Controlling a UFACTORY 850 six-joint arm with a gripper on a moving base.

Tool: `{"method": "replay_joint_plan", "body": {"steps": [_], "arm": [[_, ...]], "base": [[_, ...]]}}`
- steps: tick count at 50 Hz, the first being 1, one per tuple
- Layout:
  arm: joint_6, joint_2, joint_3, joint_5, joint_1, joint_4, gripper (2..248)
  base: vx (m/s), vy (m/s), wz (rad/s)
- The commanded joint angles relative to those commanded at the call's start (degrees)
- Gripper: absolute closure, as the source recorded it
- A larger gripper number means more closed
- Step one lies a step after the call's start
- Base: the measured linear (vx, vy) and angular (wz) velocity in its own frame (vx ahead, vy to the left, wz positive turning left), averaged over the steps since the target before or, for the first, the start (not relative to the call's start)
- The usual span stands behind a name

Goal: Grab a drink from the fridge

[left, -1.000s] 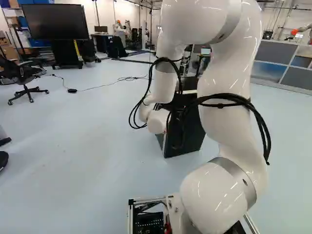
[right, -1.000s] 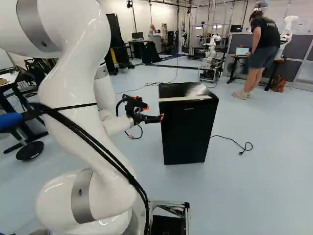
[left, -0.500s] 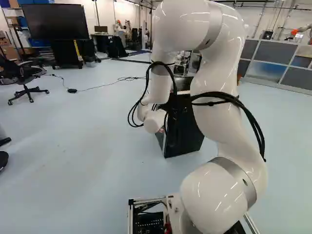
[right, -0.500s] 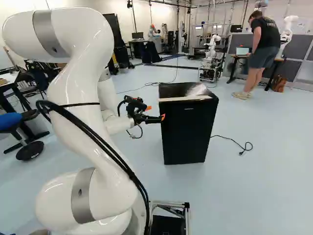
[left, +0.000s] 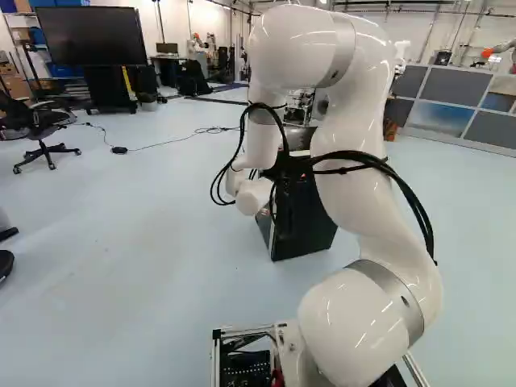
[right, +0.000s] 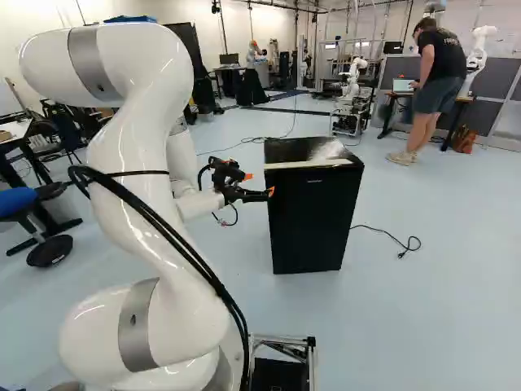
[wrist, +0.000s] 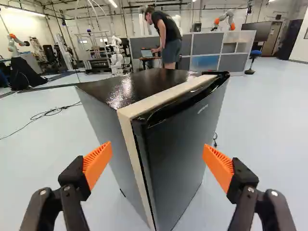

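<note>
In the right base view my gripper (right: 270, 192) is at the upper left front edge of the black fridge (right: 313, 224); whether it touches cannot be told. The wrist view shows the gripper (wrist: 157, 161) open, its orange pads wide apart with nothing gripped. Ahead and between them stands the fridge (wrist: 180, 149), corner toward the camera, its door shut, with a pale strip (wrist: 166, 96) along the door side of the top. In the left base view my arm partly hides the fridge (left: 306, 226). No drink is visible.
A cable (right: 383, 236) lies on the floor right of the fridge. Another cable (left: 173, 139) runs across the floor farther back. A swivel chair (left: 40, 129) stands at the left of the left base view. Another robot (right: 352, 85) stands behind the fridge.
My arm's upper links have lowered and shifted left in the left base view, right in the right base view. The gripper has moved only slightly by the fridge. The base and fridge have not moved.
</note>
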Motion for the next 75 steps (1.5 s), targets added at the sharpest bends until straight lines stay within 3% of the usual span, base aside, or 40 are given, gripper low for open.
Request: {"method": "replay_joint_plan", "body": {"steps": [33, 75], "arm": [[0.00, -2.81, -4.57, 0.00, -0.83, 2.80, 3], [0.00, -3.62, -5.92, 0.00, -2.80, 3.65, 3]], "base": [[0.000, 0.000, 0.000], [0.000, 0.000, 0.000]]}}
